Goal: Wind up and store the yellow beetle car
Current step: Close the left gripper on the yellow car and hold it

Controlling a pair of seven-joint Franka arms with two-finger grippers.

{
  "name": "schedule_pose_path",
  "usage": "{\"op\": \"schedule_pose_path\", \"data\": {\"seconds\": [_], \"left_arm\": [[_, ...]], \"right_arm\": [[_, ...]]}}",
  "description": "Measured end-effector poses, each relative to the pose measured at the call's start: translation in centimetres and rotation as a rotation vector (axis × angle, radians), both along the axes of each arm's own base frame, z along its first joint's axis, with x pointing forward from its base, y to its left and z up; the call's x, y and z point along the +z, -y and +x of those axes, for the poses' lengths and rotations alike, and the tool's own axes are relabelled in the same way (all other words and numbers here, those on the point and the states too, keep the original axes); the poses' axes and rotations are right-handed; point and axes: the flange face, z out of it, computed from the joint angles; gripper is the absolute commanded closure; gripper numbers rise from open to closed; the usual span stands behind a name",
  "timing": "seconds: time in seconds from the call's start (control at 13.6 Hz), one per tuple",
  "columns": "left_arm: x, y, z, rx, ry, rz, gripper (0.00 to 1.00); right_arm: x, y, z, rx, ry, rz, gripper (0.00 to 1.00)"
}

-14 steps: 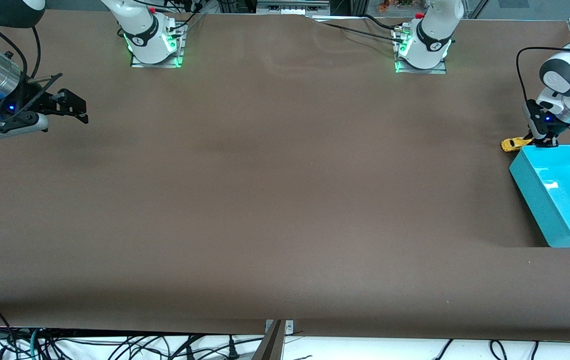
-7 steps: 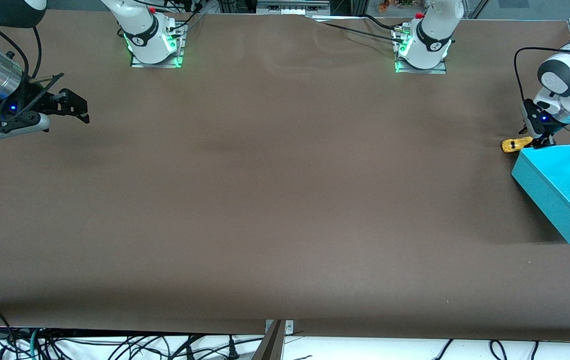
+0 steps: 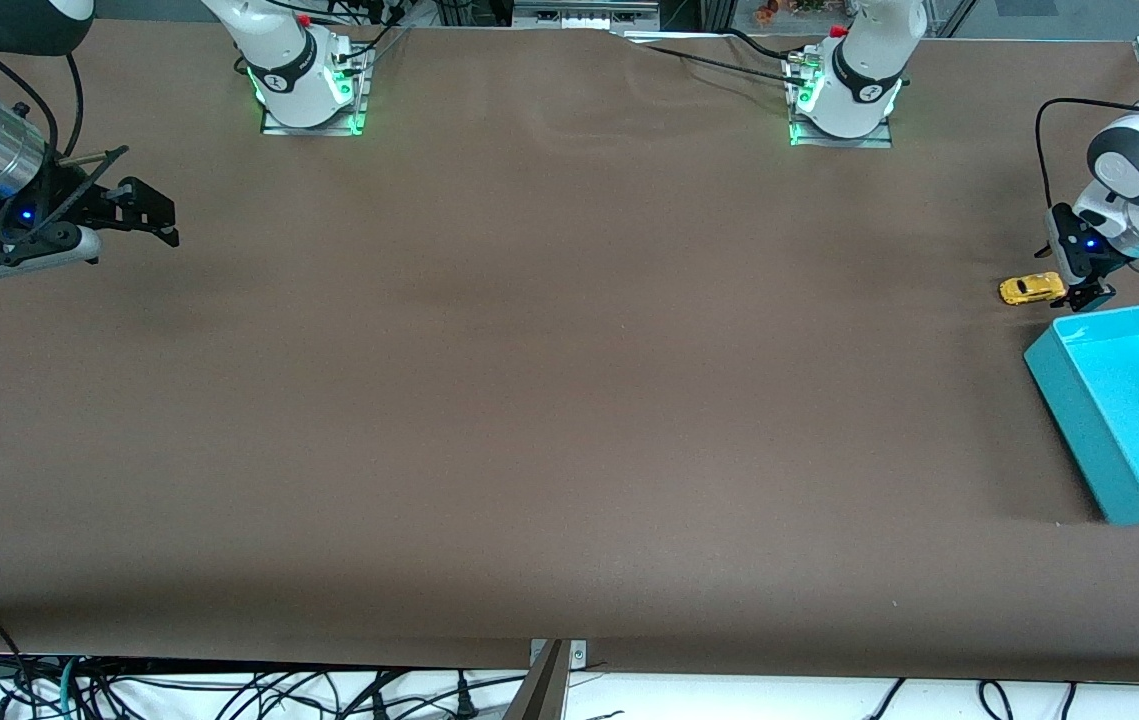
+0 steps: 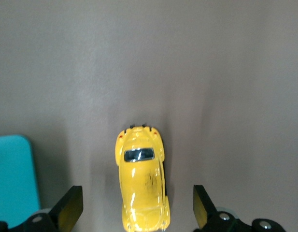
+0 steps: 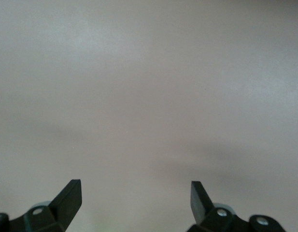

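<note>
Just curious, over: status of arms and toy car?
Left gripper open over yellow beetle car. Right gripper open, waiting. Teal bin beside car. Nothing blocking.

No legible txt, labels or nos. on anything here.

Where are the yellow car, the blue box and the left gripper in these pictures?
yellow beetle car [image 4: 141,186]: left wrist view, on its roof.
blue box [image 3: 1079,420]: front view, on its outer wall.
left gripper [image 4: 138,210]: left wrist view, midway between its open fingertips.
</note>
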Motion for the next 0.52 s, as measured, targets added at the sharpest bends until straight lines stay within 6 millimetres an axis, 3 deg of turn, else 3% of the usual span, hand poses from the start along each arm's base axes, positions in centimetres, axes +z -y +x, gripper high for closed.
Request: {"op": "schedule_pose_path", "data": {"seconds": [0.52], "left_arm": [[-0.4, -0.04, 0.08, 0.017, -0.017, -0.016, 0.0]], "right_arm": [[0.0, -0.03, 0.0, 0.001, 0.0, 0.0, 0.0]]}}
